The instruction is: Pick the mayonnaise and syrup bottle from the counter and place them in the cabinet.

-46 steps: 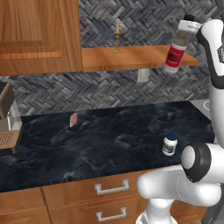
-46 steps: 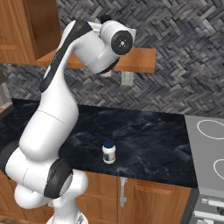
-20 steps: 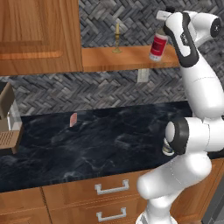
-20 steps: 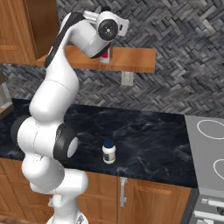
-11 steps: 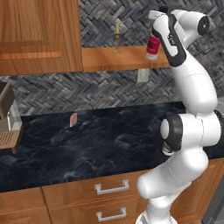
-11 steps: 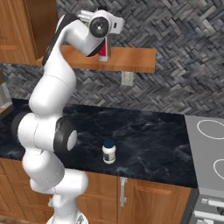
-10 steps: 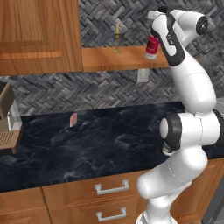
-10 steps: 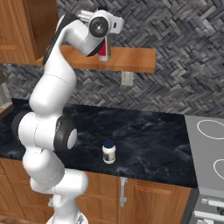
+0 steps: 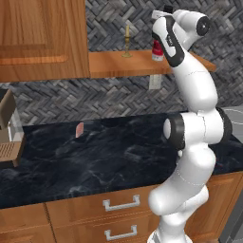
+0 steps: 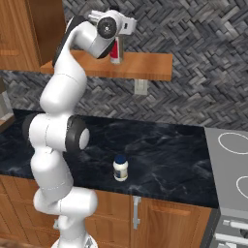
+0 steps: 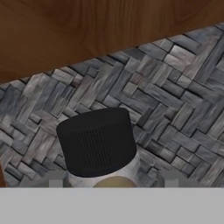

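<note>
My gripper [image 9: 159, 40] is up at the cabinet shelf [image 9: 118, 64], shut on the syrup bottle [image 9: 156, 49]. The bottle's red label shows under the hand, and it stands upright with its base at the board. From the other side the gripper [image 10: 116, 43] holds the syrup bottle [image 10: 114, 54] over the shelf [image 10: 145, 65]. In the hand view the bottle's dark ribbed cap [image 11: 96, 142] sits between my fingertips [image 11: 57, 179], with herringbone wall tiles behind. The mayonnaise [image 10: 120, 168] stands on the black counter [image 10: 160, 160] near its front edge.
A thin candlestick [image 9: 126, 42] stands on the shelf left of the bottle. A panelled cabinet door [image 9: 38, 38] closes the shelf's left end. A coffee machine [image 9: 7, 137] and a small pink item [image 9: 79, 129] are on the counter. A stove [image 10: 232, 164] lies right.
The arm has swung the syrup bottle leftward from in front of the shelf's right part to over the board, closer to the wall. The jar has not moved.
</note>
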Tool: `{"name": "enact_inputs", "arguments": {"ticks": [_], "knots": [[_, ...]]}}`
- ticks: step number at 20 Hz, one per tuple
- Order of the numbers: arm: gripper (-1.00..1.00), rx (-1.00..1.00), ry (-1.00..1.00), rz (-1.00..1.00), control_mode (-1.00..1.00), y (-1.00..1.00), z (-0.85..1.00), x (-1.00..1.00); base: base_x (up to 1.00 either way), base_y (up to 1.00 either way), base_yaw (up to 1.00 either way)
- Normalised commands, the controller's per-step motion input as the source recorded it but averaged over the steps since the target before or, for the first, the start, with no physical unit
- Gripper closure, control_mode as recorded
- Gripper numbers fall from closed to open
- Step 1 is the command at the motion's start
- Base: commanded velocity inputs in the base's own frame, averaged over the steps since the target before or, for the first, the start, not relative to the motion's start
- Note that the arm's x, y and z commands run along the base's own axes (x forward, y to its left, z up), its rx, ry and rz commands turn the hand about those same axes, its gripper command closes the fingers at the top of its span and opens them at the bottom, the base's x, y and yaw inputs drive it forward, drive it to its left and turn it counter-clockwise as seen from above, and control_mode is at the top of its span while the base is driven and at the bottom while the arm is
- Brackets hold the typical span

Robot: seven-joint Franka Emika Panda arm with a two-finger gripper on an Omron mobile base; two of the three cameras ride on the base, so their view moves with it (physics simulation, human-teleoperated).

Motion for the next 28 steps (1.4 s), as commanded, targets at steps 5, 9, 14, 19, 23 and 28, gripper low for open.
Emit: {"name": "enact_inputs", "arguments": {"ticks": [5,9,14,19,23,28], "knots": [[1.00,0.00,0.03,-0.05,-1.00,0.13,0.00,0.53,0.00,0.00,0.00],[1.00,-0.04,0.06,-0.02,-1.00,0.07,-0.07,0.34,0.00,0.00,0.00],[1.00,-0.03,0.06,0.00,-1.00,0.00,-0.25,0.11,0.00,0.00,0.00],[1.00,-0.03,0.01,0.00,-1.00,-0.02,-0.34,0.00,0.00,0.00,0.00],[-1.00,0.00,0.00,0.00,-1.00,0.00,-0.05,0.00,0.00,0.00,0.00],[-1.00,0.00,0.00,0.00,-1.00,0.00,0.01,0.00,0.00,0.00,0.00]]}}
